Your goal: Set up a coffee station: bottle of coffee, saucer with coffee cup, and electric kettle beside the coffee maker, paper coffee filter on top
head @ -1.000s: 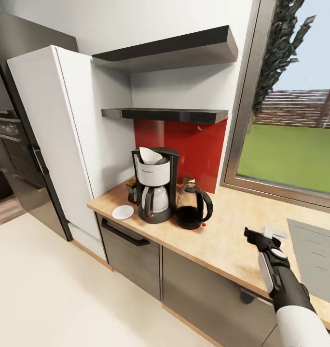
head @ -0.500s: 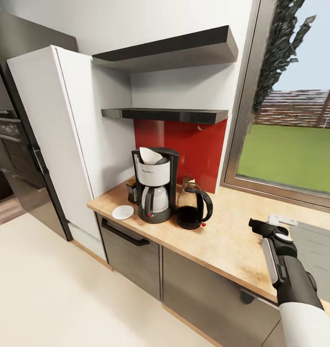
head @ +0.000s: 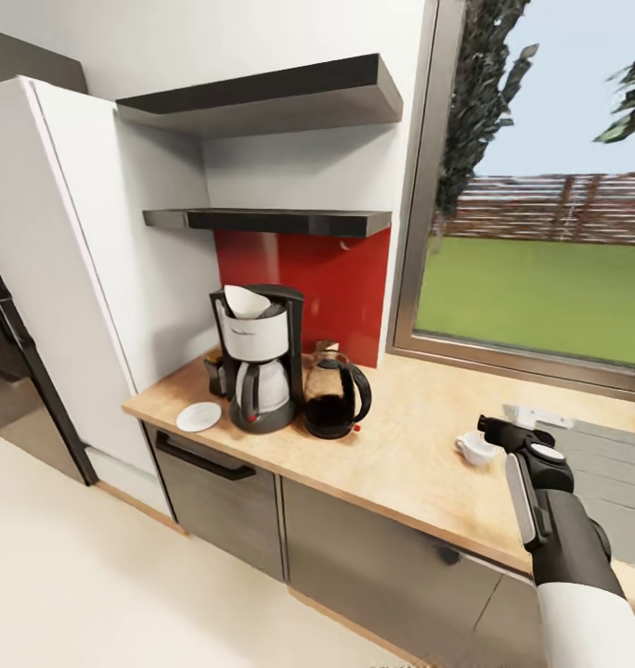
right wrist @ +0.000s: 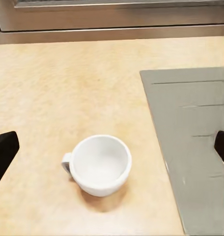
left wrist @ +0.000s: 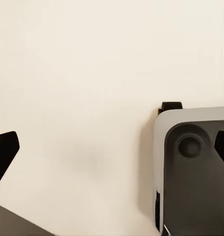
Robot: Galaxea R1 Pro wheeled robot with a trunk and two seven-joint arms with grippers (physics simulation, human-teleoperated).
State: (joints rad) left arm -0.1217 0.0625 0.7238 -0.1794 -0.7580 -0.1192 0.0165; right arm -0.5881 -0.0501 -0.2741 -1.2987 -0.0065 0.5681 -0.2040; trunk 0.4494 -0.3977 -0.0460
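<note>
The black and silver coffee maker (head: pixel 254 366) stands on the tan kitchen countertop (head: pixel 401 459) with the white paper coffee filter (head: pixel 246 301) on top. The glass electric kettle (head: pixel 334 401) touches its right side. The white saucer (head: pixel 199 417) lies empty in front of it on the left. The dark bottle of coffee (head: pixel 214 371) peeks out behind its left side. Further right sits the white coffee cup (head: pixel 473 448) (right wrist: pixel 99 164), upright. My right gripper (head: pixel 501 430) (right wrist: pixel 112 150) hovers open over it, a finger on each side. The left gripper (left wrist: pixel 112 150) hangs open over the floor.
The thin black kitchen shelf (head: pixel 271 221) is bare, with a thicker dark board (head: pixel 262 97) above it. A grey inset panel (right wrist: pixel 190 147) lies in the counter beside the cup. A window frame (head: pixel 503 362) runs behind, and a tall white cabinet (head: pixel 67 269) ends the counter at the left.
The head view has swung right, so everything sits further left in the picture. The coffee cup has come into sight beside my right gripper, which has lifted slightly.
</note>
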